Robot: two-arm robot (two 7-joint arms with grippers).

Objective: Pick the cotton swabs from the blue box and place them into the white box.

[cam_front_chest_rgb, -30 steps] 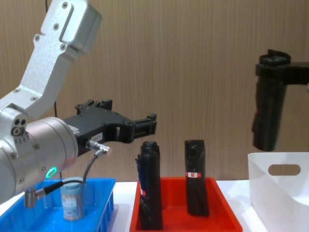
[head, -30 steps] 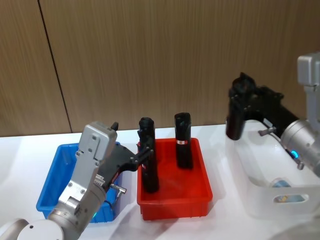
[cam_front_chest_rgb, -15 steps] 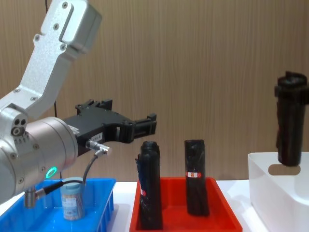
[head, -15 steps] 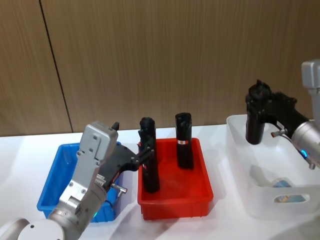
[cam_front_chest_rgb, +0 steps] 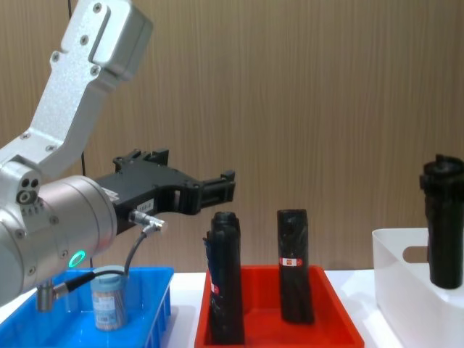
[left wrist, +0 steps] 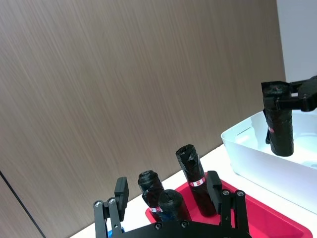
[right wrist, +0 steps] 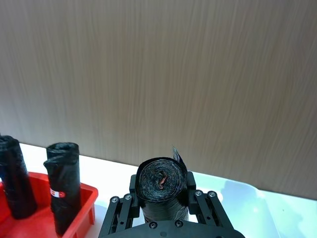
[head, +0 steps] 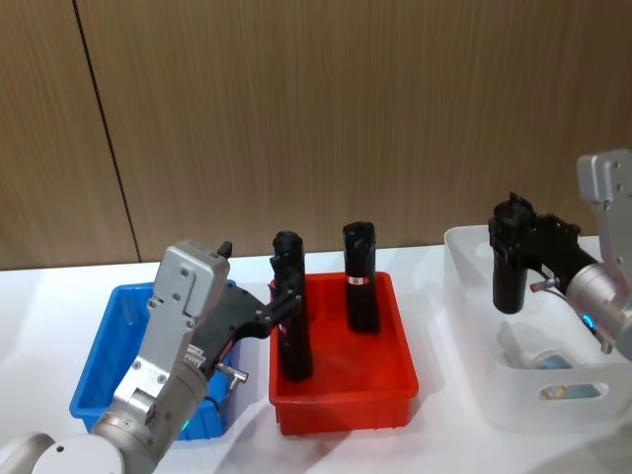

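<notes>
Wood-panelled wall stood behind a white table (head: 39,296). My right gripper (head: 510,219) was clamped on a tall black roll (head: 508,272), held upright over the white plastic bin with rounded corners (head: 513,395), where a clear jar of cotton swabs with a dusty-blue lid (head: 556,361) lay. My left gripper (cam_front_chest_rgb: 221,190), fingers apart and empty, hung to the right of the bright blue shallow bin (cam_front_chest_rgb: 148,308), where another swab jar (cam_front_chest_rgb: 109,299) stood. Three more black rolls (head: 360,276) stood upright in the red tray (head: 341,405) between the bins.
</notes>
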